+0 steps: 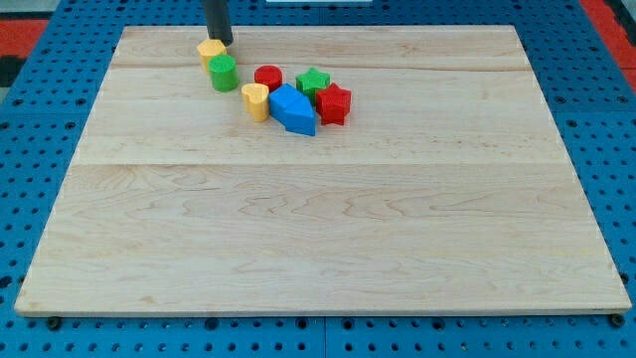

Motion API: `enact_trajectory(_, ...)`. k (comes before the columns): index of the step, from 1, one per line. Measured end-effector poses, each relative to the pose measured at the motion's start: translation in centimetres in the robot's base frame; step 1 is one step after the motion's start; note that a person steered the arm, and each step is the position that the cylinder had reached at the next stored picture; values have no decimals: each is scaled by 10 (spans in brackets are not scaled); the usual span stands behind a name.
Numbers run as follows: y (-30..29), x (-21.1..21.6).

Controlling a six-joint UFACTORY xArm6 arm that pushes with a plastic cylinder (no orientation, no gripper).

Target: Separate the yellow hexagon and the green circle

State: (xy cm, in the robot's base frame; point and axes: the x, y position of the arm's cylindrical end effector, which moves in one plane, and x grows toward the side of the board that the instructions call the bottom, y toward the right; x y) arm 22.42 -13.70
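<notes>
The yellow hexagon (210, 51) sits near the board's top left, touching the green circle (224, 73) just below and to its right. My tip (226, 42) is at the view's top, right beside the yellow hexagon's upper right edge and just above the green circle.
A cluster lies to the right of the pair: a red circle (267, 78), a yellow heart-like block (256, 100), two blue blocks (293, 108), a green star (313, 82) and a red star (333, 103). The wooden board (318, 219) lies on a blue pegboard.
</notes>
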Motion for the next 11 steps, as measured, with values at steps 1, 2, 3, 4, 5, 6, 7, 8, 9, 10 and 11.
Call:
enact_trajectory(1, -5, 0)
enact_trajectory(2, -29, 0)
enact_trajectory(3, -50, 0)
enact_trajectory(4, -50, 5)
enact_trajectory(5, -31, 32)
enact_trajectory(6, -29, 50)
enact_trajectory(7, -29, 62)
enact_trajectory(8, -18, 68)
enact_trajectory(9, 12, 62)
enact_trajectory(10, 40, 69)
enact_trajectory(11, 59, 95)
